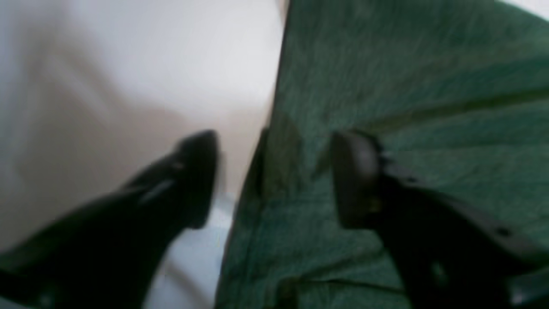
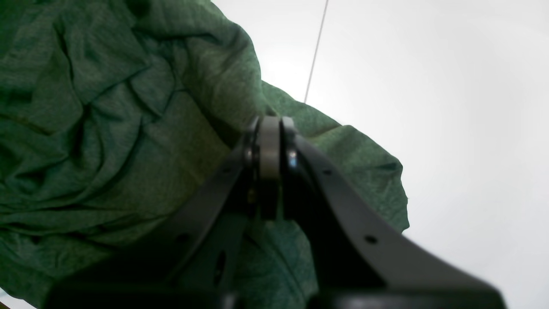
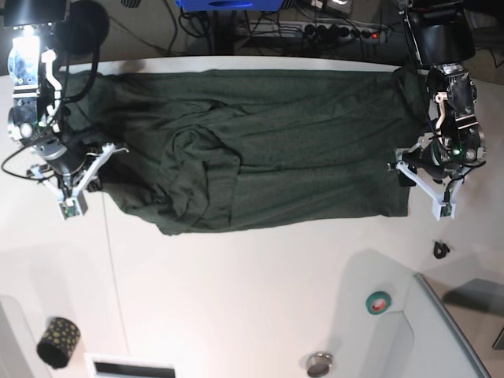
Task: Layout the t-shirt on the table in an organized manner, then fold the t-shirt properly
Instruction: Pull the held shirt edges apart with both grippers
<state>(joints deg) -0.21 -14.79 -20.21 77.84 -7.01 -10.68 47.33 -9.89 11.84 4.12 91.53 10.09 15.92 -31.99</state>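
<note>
one green t-shirt (image 3: 283,157) lying crosswise, left gripper (image 1: 276,178) released, right gripper (image 2: 271,122) pinching fabric

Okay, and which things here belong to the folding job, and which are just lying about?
For the job:
- dark green t-shirt
- white table

Just lying about:
- roll of green tape
- spotted cup
- small round metal thing
- grey tray, at the corner
</note>
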